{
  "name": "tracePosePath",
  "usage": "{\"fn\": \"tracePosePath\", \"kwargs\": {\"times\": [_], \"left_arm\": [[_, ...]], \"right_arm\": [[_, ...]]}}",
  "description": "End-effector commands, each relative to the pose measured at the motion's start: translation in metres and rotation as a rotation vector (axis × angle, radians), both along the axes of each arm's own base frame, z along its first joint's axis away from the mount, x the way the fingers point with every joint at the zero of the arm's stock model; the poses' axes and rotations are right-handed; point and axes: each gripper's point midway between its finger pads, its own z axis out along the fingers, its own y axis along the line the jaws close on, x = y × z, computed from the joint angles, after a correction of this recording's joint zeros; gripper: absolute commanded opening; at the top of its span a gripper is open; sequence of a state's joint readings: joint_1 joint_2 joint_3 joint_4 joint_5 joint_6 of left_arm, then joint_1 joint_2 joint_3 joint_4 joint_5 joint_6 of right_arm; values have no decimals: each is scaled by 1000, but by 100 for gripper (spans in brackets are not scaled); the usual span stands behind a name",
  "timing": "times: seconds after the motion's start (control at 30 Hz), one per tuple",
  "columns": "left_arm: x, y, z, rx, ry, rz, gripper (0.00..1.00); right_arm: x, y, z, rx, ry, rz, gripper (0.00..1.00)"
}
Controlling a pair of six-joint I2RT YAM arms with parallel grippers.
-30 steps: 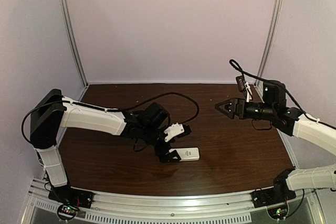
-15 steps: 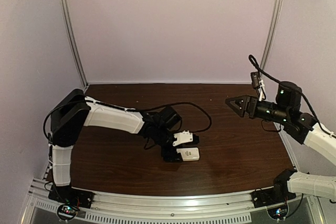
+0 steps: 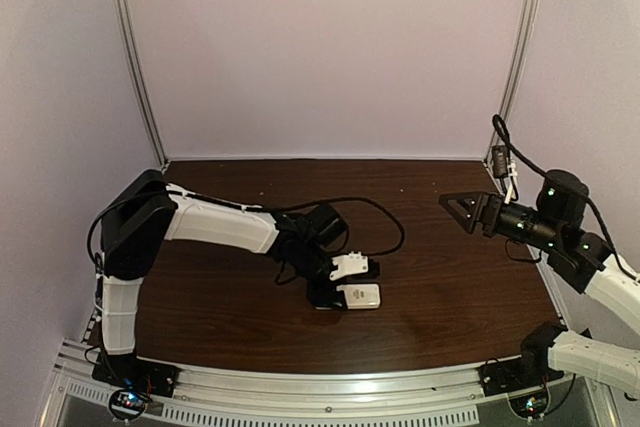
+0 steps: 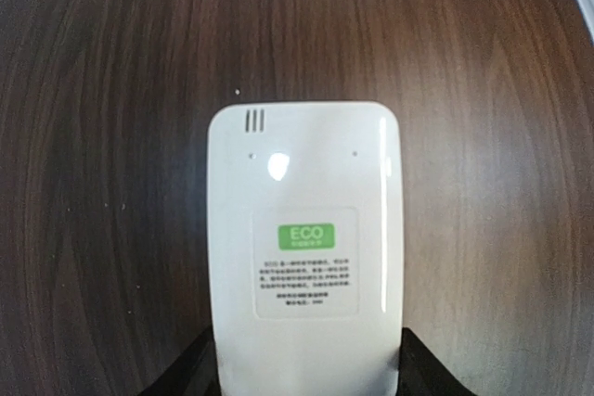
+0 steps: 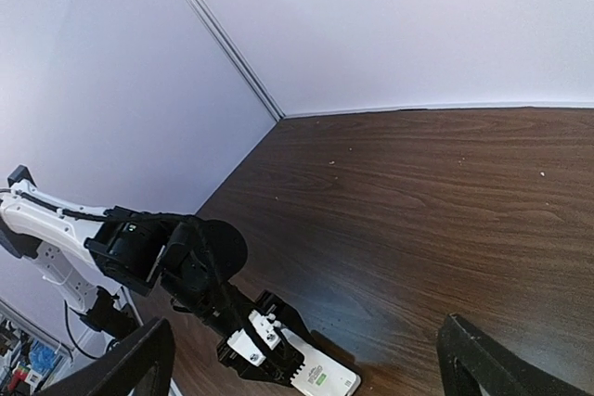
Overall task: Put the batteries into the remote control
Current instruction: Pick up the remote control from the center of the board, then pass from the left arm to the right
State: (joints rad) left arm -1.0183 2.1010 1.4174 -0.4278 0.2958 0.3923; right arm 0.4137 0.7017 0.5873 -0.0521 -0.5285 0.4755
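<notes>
here, left jaws flanking white remote control [image 4: 304, 257], grip unclear, right jaws spread wide

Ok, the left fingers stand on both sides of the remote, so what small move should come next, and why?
Probably close the left fingers firmly onto the sides of the remote control. It lies back up on the table, its near end between them, and I cannot tell whether they grip it yet. The right fingers hang open, far away.
</notes>
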Motion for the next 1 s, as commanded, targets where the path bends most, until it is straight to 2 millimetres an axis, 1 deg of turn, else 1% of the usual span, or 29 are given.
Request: {"fn": "tracePosePath", "kwargs": {"times": [0.0, 0.03, 0.07, 0.17, 0.3, 0.43, 0.47, 0.53, 0.6, 0.73, 0.83, 0.97], "left_arm": [[-2, -21, 79, -250, 48, -15, 35], [-2, -24, 107, -327, 44, -25, 35], [-4, -26, 129, -389, 41, -36, 34], [-13, -30, 187, -533, 42, -74, 33], [-29, -31, 250, -711, 52, -140, 33], [-45, -26, 299, -879, 67, -195, 32], [-48, -25, 307, -907, 78, -210, 32], [-53, -25, 315, -942, 96, -227, 32], [-55, -25, 320, -965, 110, -238, 32], [-59, -24, 326, -1000, 149, -244, 32], [-61, -23, 330, -1024, 163, -257, 32], [-62, -23, 330, -1031, 183, -259, 32]], "right_arm": [[-12, 7, 16, 14, -83, 78, 100], [-16, 11, 20, 24, -100, 118, 100], [-20, 14, 27, 44, -123, 147, 99], [-31, 24, 47, 99, -182, 234, 96], [-41, 39, 69, 126, -228, 341, 93], [-60, 56, 89, 128, -304, 449, 92], [-68, 61, 94, 130, -324, 487, 92], [-79, 70, 100, 124, -352, 545, 92], [-88, 80, 103, 117, -371, 590, 92], [-99, 96, 103, 81, -390, 643, 91], [-101, 106, 102, 59, -391, 658, 87], [-93, 113, 99, 28, -403, 625, 80]]}}
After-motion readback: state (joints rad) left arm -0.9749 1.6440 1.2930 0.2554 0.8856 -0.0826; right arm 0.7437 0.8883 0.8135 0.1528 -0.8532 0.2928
